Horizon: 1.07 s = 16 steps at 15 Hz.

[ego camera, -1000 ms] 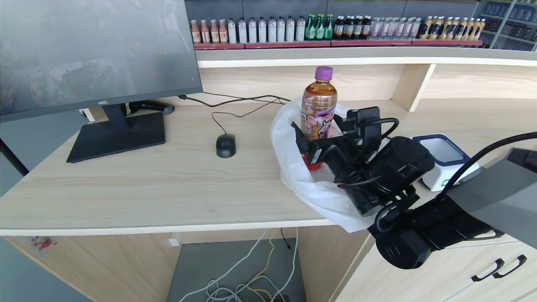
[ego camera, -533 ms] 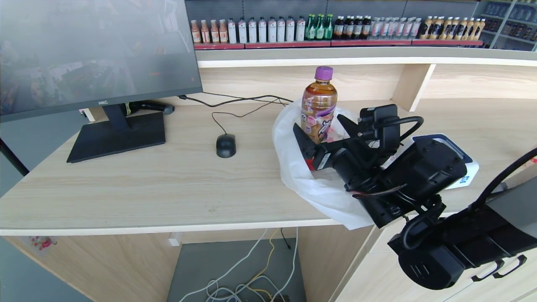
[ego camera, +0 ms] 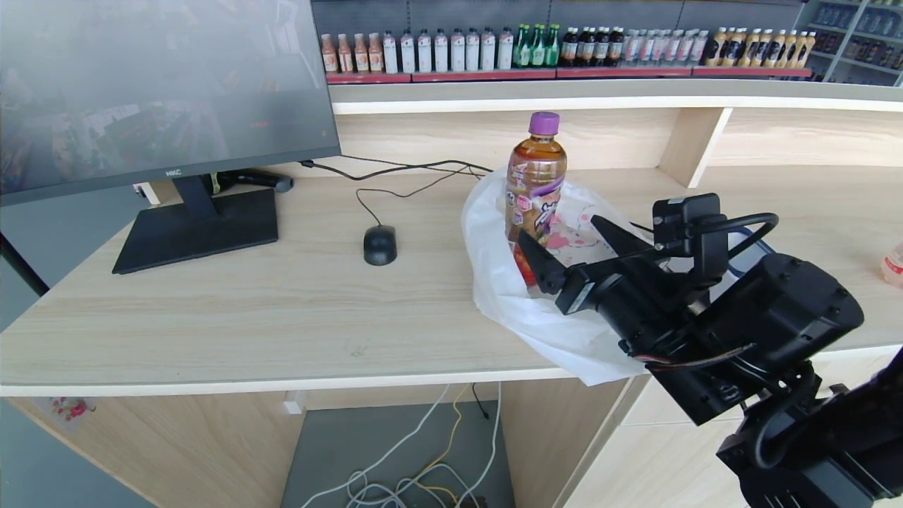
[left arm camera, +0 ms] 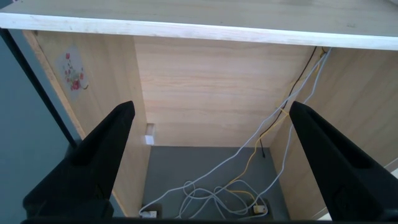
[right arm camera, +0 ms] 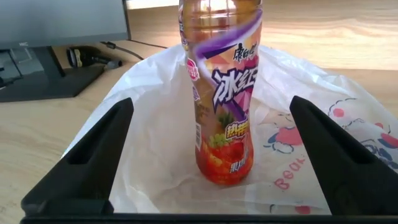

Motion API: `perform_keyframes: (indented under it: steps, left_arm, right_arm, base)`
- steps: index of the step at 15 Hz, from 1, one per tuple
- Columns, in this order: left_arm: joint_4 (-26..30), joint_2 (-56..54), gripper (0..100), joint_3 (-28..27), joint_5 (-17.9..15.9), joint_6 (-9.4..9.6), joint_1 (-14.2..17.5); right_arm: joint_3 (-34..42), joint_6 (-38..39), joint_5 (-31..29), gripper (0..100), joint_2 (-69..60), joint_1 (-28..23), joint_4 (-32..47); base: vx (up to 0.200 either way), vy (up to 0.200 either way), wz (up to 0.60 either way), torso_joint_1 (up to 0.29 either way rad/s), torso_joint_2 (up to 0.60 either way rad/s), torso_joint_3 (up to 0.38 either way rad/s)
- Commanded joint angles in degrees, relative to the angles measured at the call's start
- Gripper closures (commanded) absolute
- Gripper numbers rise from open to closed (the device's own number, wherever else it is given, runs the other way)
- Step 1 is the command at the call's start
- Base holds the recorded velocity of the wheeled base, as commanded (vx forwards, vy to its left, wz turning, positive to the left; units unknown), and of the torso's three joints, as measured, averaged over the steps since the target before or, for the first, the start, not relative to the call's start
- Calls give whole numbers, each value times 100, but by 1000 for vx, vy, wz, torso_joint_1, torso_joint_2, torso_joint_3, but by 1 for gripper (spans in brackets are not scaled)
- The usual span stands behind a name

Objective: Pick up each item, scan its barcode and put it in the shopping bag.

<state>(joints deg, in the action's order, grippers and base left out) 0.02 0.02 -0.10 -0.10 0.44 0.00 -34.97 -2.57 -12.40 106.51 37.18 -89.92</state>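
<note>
1. Upright inside the white shopping bag on the worktop: the bottle, with purple cap and a purple-swirled label bearing fruit art.
2. Just short of it, right pincer spread wide, empty.
3. Left pincer wide too, facing the recess under the worktop.

- Your right arm is black near the gripper and grey further back. It is made of thick round parts joined together.
- Your right gripper has two black fingers shaped like pointy wedges.
- A small white label is stuck on the side of that gripper.
- A flat black camera box sits on the wrist, and a black cable loops out of it.
- Thin red and black wires run along the arm.
- Your left gripper has the same black wedge shapes.
</note>
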Motion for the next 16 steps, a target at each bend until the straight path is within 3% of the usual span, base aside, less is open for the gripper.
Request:
perform_keyframes:
  steps: [1,3,16]
  left_arm:
    - [-2,-2,0,1,1,0,0]
    - [6,-2,0,1,1,0,0]
    - [6,-2,0,1,1,-9,0]
  right_arm:
    - [26,-6,1,0,-157,-9,-8]
    - [-80,-6,1,0,-122,-27,-8]
    - [-194,-24,1,0,-113,-106,-8]
  base:
    - [0,0,0,0,0,0]
    - [0,0,0,0,0,0]
    - [0,-200,0,3,1,3]
